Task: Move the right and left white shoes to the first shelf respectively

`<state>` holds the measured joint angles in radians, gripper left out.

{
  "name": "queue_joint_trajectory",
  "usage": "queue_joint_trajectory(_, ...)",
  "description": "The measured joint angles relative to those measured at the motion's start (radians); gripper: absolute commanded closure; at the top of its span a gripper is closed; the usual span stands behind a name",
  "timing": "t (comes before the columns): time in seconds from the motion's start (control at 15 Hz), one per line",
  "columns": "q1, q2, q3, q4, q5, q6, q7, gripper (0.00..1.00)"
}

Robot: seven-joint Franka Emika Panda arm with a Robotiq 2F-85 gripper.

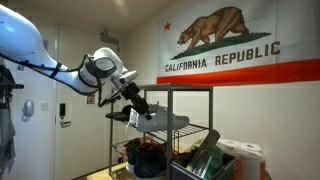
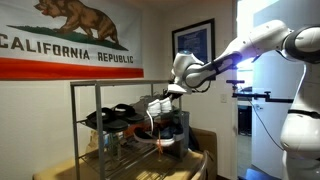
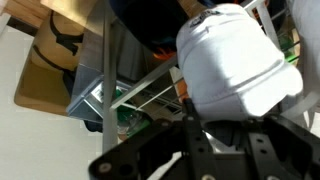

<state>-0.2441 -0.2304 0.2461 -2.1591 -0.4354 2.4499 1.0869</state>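
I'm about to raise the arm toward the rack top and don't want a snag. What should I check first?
1. Gripper grips the white shoe: ok.
2. Shoe above the top shelf: not ok; it is still at that shelf.
3. Room on the top shelf: cannot tell; shoes show on it in both exterior views.
4. Shoe clear of the dark shoes: cannot tell.
5. Other white shoe located: ok; beside the held one.
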Motion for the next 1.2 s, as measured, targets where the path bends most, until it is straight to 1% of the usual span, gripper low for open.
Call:
queue_joint_trajectory(0.2,0.057,-0.034,-0.058,0.008,0.006,-0.119,-0.045,0.93)
queue_joint_trajectory(0.47,0.095,-0.107,-0.092,0.006,0.009,-0.267,-0.1,0.93)
queue_joint_trajectory(0.73,0.138,-0.216,-0.118,-0.014,0.068,-0.435,-0.243,0.93)
queue_joint_trajectory(1.07,0.152,-0.397,-0.131,-0.043,0.105,-0.649,-0.392,0.93)
queue_joint_trajectory(1.2,0.152,-0.47,-0.131,-0.043,0.105,-0.695,-0.437,0.93)
